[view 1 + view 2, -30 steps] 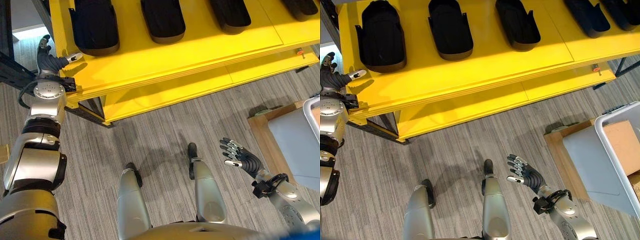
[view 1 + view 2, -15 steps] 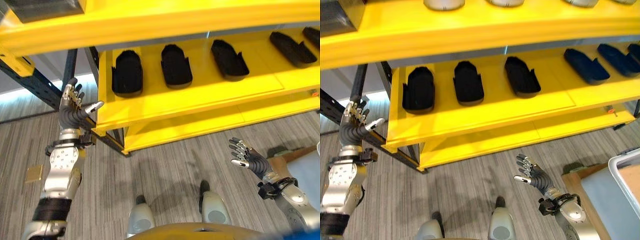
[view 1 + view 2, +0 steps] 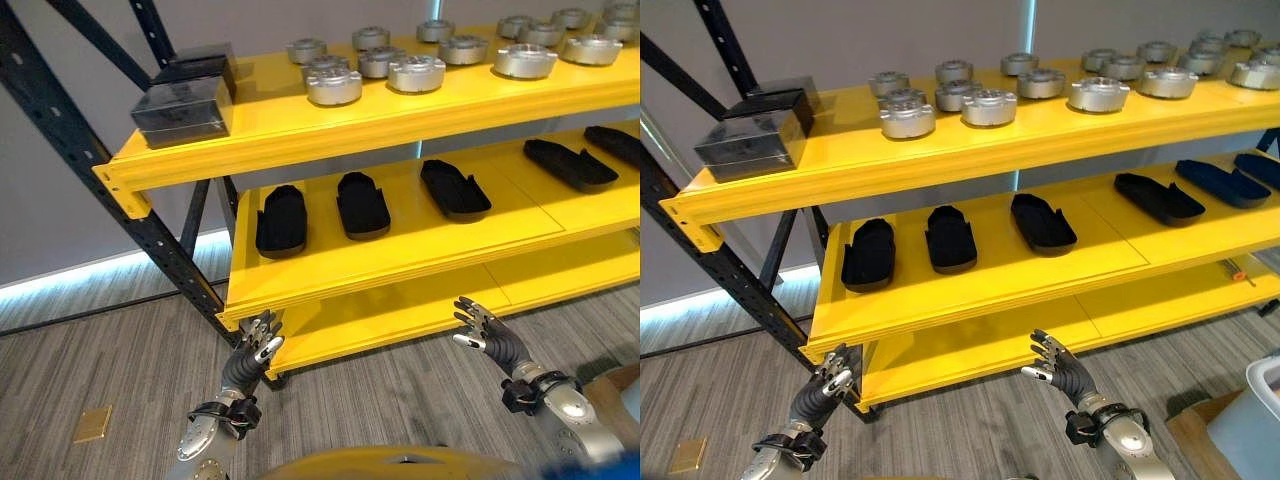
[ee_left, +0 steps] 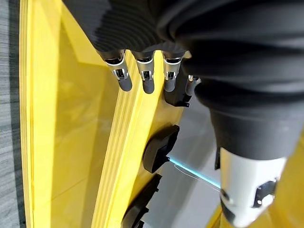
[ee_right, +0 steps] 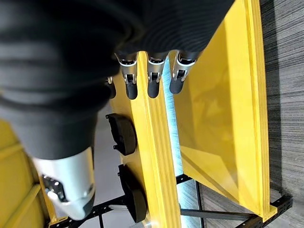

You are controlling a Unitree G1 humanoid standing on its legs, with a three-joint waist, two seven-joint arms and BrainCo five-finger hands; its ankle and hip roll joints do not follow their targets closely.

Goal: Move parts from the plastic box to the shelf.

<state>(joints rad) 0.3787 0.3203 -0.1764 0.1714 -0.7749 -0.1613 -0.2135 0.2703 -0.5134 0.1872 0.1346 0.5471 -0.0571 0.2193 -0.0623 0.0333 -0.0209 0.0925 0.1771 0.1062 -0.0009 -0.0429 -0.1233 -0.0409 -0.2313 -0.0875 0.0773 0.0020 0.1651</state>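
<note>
A yellow shelf [image 3: 330,120] on a dark steel frame [image 3: 95,170] stands before the robot, with three boards one above another.

Top board: a row of round silver metal parts [image 3: 416,72] runs along it toward its right end. At its left end sit three dark rectangular blocks [image 3: 182,110], one behind the other, just beside each other.

Middle board: black moulded parts [image 3: 281,218] lie in a row, well spaced, from the left end to the right end. Each lies flat, its long side pointing toward the rear edge.

Bottom board: its front edge and a bare yellow surface show beneath the middle board.

Left hand [image 3: 252,358]: held low in front of the shelf, below the front left corner of the middle board. Its fingers are straight and spread, the thumb apart; it holds nothing. In the left wrist view, the fingertips [image 4: 145,85] stand clear of the yellow front edge.

Right hand [image 3: 487,335]: held low in front of the bottom board, about midway along the front edge. Its fingers are likewise extended and spread, palm empty. In the right wrist view, the fingertips [image 5: 153,88] point at the yellow boards without touching them.

A light plastic box [image 3: 1262,395] shows at the lower right corner of the right eye view, on grey striped floor [image 3: 120,360]. A small square plate [image 3: 93,423] lies on the floor at the lower left.
</note>
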